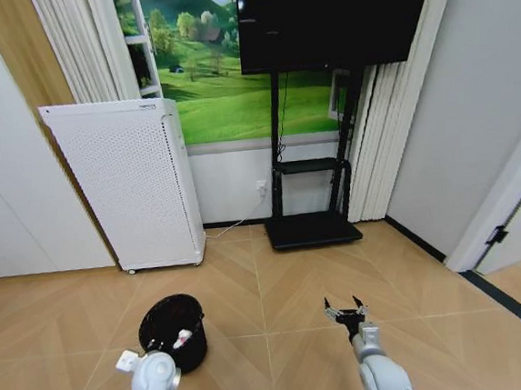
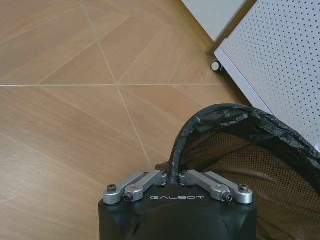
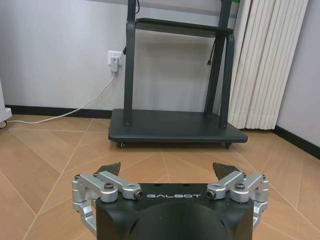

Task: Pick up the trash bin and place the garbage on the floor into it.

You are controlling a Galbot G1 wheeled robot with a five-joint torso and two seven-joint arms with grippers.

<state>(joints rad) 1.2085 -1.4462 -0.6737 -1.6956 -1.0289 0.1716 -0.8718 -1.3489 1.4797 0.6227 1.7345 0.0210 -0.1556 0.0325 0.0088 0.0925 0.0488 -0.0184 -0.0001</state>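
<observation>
The trash bin (image 1: 172, 330), a small black mesh basket lined with a black bag, stands on the floor (image 1: 269, 295) just in front of me on the left. My left gripper (image 1: 161, 349) is at its near rim. In the left wrist view the left gripper (image 2: 173, 172) is shut on the bin's bagged rim (image 2: 220, 112). Small white-and-red garbage (image 1: 182, 337) lies inside the bin. My right gripper (image 1: 346, 312) hovers low over the bare floor to the right of the bin. The right gripper (image 3: 167, 170) is open with nothing between its fingers.
A tall white perforated appliance (image 1: 132, 183) on casters stands behind the bin, close to it (image 2: 280, 65). A black TV stand (image 1: 311, 227) with a wheeled base (image 3: 175, 125) is against the far wall. A dark strip (image 1: 517, 305) edges the floor at right.
</observation>
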